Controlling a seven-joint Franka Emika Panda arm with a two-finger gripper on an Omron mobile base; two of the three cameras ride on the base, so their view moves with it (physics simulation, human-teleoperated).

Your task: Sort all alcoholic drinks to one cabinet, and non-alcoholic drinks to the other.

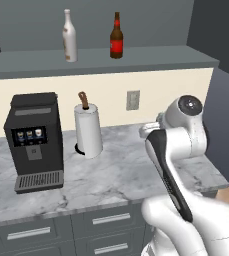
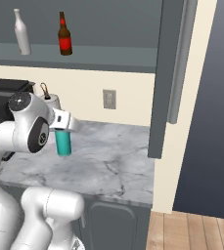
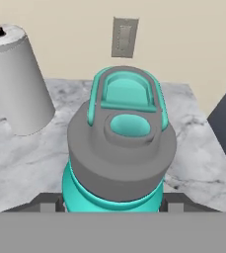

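Teal bottle (image 3: 118, 148): held upright above the counter (image 2: 118, 166), clear of the marble as far as can be judged; to the right of the towel roll (image 3: 16, 79) in the hand view, grey cap toward the hand camera.
Gripper (image 3: 114, 206): clamped on the teal bottle just below the cap, one finger showing on each side; the grip is kept high, presumably so the base stays free for setting down on a shelf.
Cream bottle (image 1: 69, 37): stood on the open cabinet's shelf (image 1: 136, 61), above and a little left of the towel roll.
Brown bottle (image 1: 116, 37): stood on the same shelf, right of the cream bottle and apart from it; both alcoholic drinks appear already sorted.
Step judged: the teal bottle is to be taken to the other cabinet, since this shelf is given to alcohol.
Coffee machine (image 1: 35, 140): left of the towel roll on the counter, out of the carrying path.
Risk judged: the open door (image 2: 167, 73) right of the shelf could be struck in transit.
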